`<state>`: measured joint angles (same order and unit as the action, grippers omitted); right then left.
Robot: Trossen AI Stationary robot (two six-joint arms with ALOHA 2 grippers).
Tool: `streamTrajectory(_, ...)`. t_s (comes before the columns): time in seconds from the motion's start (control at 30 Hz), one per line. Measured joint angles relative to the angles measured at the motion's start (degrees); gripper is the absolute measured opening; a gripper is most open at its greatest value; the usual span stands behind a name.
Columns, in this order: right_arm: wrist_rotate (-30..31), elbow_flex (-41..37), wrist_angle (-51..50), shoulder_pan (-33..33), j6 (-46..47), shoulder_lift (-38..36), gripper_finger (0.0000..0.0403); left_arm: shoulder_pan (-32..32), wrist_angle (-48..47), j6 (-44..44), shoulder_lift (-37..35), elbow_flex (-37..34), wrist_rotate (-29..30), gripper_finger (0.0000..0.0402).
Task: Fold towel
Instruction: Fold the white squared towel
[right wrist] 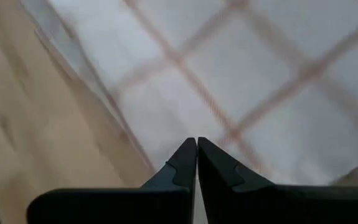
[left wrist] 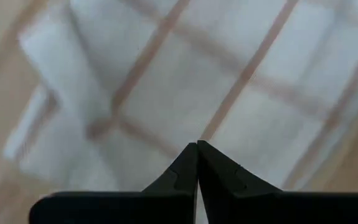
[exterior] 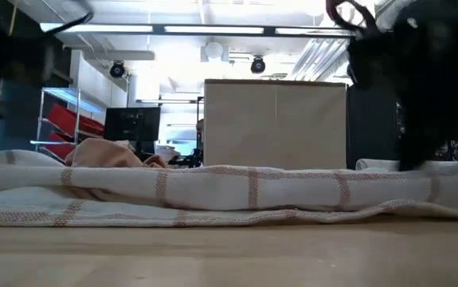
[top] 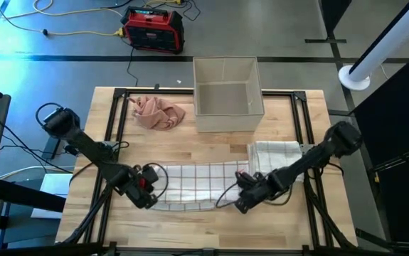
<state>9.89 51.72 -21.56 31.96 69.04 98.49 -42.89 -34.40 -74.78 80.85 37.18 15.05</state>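
The bench [top: 211, 146] carries everything: a checked towel [top: 190, 181] spread in a long strip across its near middle, an open box [top: 227, 94] at the far edge, a crumpled pink cloth [top: 158, 114] beside the box, and a second folded towel [top: 275, 153] toward the right side.

The strip lies flat and lengthwise, probably so that each arm can take one end. In the low view it already shows two layers, an upper fold resting on a lower sheet.

The left gripper [top: 144, 190] sits at the strip's left end and the right gripper [top: 247, 193] at its right end, both low over the near edge. That pairing suits lifting or carrying the two ends together for the next fold.

In each wrist view the fingers [left wrist: 197, 168] are clenched tip to tip, with checked cloth directly beyond them. Right fingers [right wrist: 197, 165] have bare wood to one side and towel ahead. Whether any cloth is pinched between the tips is hard to tell; none shows there.
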Motion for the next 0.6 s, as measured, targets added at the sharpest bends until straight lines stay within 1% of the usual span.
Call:
streamTrajectory(0.07, -1.5, 0.0, 0.2, 0.4, 1.8, 1.7, 0.0000, -1.5, 0.5, -1.3, 0.7, -2.0, -0.2, 0.0000)
streamTrajectory(0.17, -3.4, 0.2, 0.3, 0.5, 3.8, 2.0, 0.0000, -2.2, 0.7, -0.9, 0.9, -4.1, -0.6, 0.0000)
streamTrajectory(0.23, -5.1, 0.0, -0.4, 0.2, 5.3, 0.7, 0.0000, -1.7, -0.3, -0.6, 0.0, -4.5, -2.0, 0.0000)
streamTrajectory(0.33, -7.7, 0.0, -2.5, -0.2, 9.7, -3.8, 0.0000, -0.9, -2.4, 1.6, -2.3, -3.4, -4.4, 0.0000)
streamTrajectory(0.4, -7.0, 2.2, -7.7, -0.1, 14.7, -6.8, 0.0000, -0.5, -3.8, 3.8, -4.3, -2.2, -5.5, 0.0000)
streamTrajectory(0.47, -4.3, 5.8, -15.7, 0.1, 18.8, -8.4, 0.0000, -0.2, -3.6, 5.2, -6.4, -0.7, -5.1, 0.0000)
streamTrajectory(0.53, -2.1, 10.0, -24.1, 0.3, 22.9, -8.6, 0.0000, -0.1, -4.4, 6.3, -7.8, -0.7, -4.5, 0.0000)
streamTrajectory(0.6, -0.5, 12.8, -29.6, 0.0, 26.8, -7.9, 0.0000, -0.2, -5.2, 8.0, -8.2, -1.1, -4.1, 0.0000)
